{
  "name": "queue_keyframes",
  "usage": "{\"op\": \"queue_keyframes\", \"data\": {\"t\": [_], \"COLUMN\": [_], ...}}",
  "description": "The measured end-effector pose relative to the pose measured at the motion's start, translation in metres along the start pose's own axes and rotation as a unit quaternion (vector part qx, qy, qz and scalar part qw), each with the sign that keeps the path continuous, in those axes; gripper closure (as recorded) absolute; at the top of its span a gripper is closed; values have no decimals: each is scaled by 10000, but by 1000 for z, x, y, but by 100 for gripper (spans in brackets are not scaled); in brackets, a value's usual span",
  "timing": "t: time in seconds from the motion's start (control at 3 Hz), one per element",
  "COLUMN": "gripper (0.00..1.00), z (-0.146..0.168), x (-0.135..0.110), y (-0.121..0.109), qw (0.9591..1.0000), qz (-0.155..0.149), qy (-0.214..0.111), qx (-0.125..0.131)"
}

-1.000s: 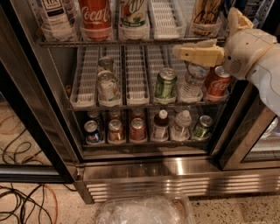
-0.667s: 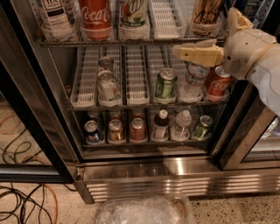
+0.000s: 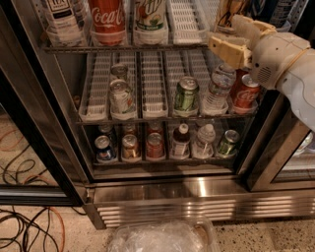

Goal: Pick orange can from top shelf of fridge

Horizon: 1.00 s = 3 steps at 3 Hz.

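The orange can [image 3: 227,11] stands at the right end of the top shelf [image 3: 123,48] of the fridge [image 3: 162,197]; only its lower part shows, tan with dark lettering, cut off by the top edge of the view. My gripper [image 3: 225,33] reaches in from the right on a white arm, level with the top shelf's front edge and just below and in front of the can. Its cream fingers [image 3: 230,49] are spread apart with nothing between them. I cannot tell whether they touch the can.
A red Coca-Cola bottle [image 3: 107,17], a white-green bottle [image 3: 150,14] and a tea bottle [image 3: 61,17] share the top shelf. The middle rack holds a green can [image 3: 186,93], a water bottle [image 3: 216,88] and a red can [image 3: 245,92]. A plastic bag [image 3: 162,237] and cables [image 3: 24,226] lie on the floor.
My gripper has partly closed at the top shelf's edge. The drinks have not moved.
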<state>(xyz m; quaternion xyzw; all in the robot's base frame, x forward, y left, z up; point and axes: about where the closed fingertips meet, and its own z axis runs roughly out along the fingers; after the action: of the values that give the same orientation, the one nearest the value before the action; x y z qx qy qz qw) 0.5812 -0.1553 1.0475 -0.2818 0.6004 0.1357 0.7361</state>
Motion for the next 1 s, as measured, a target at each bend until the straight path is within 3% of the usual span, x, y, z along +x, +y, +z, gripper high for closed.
{"op": "queue_keyframes", "data": {"t": [0.67, 1.0], "gripper": [35, 33], "z": [0, -4], "x": [0, 4], "y": [0, -6], "qw": [10000, 9998], "qz": [-3, 25], "qy": [2, 8], "qx": [37, 214]}}
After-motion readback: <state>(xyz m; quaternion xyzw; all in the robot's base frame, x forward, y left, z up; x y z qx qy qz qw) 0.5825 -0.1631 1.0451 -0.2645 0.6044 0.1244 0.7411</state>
